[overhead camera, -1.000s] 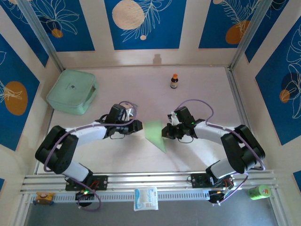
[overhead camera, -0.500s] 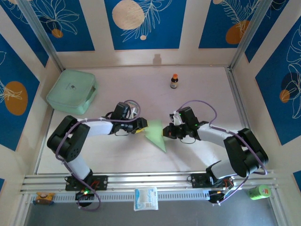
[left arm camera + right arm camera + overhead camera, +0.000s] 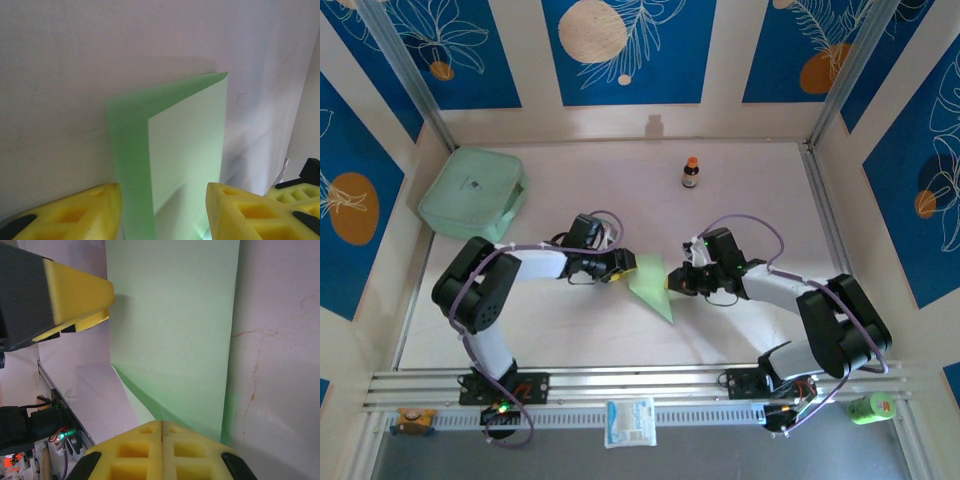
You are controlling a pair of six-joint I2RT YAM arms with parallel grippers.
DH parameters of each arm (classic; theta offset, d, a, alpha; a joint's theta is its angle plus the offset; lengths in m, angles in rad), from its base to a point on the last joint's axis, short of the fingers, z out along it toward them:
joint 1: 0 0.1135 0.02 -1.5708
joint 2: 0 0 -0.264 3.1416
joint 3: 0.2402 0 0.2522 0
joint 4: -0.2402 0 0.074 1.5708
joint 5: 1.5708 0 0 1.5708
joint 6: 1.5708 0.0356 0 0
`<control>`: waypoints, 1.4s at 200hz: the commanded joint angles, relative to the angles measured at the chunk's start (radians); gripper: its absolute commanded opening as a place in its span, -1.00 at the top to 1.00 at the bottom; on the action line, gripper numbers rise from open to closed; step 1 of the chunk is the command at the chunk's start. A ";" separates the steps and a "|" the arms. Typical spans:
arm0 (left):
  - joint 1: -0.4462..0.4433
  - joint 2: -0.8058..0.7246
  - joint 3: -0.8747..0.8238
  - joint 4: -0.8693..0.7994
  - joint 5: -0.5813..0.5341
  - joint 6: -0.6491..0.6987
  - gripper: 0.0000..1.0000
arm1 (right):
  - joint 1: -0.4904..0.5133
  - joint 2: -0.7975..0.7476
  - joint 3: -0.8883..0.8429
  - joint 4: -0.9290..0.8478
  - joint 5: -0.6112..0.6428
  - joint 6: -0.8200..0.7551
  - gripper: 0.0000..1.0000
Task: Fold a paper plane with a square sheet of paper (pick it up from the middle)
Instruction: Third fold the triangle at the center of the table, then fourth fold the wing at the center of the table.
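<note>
The square sheet of paper [image 3: 653,287] lies on the table between the arms, pale green and folded into a long wedge that points toward the near edge. In the left wrist view its folded flap [image 3: 185,150] runs up between my yellow fingers. My left gripper [image 3: 625,265] [image 3: 162,215] is open and straddles the paper's left edge. My right gripper [image 3: 672,281] [image 3: 162,427] is shut, jaws pressed together, its tip at the paper's right edge [image 3: 175,315]. One left finger [image 3: 75,295] shows across the sheet in the right wrist view.
A mint-green rounded box [image 3: 473,193] sits at the back left. A small brown bottle [image 3: 691,172] stands at the back centre. A white packet [image 3: 629,421] lies on the front rail, with a green cup [image 3: 870,407] at its right end. Walls close in three sides.
My left gripper has slid right up to the paper's left edge and its jaws have widened. The right gripper stays shut at the right edge, barely shifted.
</note>
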 commanded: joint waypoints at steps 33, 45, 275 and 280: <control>-0.011 0.020 0.020 0.051 0.033 -0.017 0.27 | -0.010 -0.024 -0.022 0.010 -0.034 0.001 0.89; -0.010 0.017 0.012 0.056 0.031 -0.021 0.47 | -0.010 -0.028 -0.022 0.004 -0.030 0.000 0.87; -0.075 -0.094 -0.052 0.195 -0.041 -0.108 0.51 | 0.596 -0.203 -0.165 0.211 0.955 -0.558 0.21; -0.075 -0.094 -0.050 0.190 -0.039 -0.108 0.53 | 0.608 -0.189 -0.161 0.213 0.973 -0.567 0.21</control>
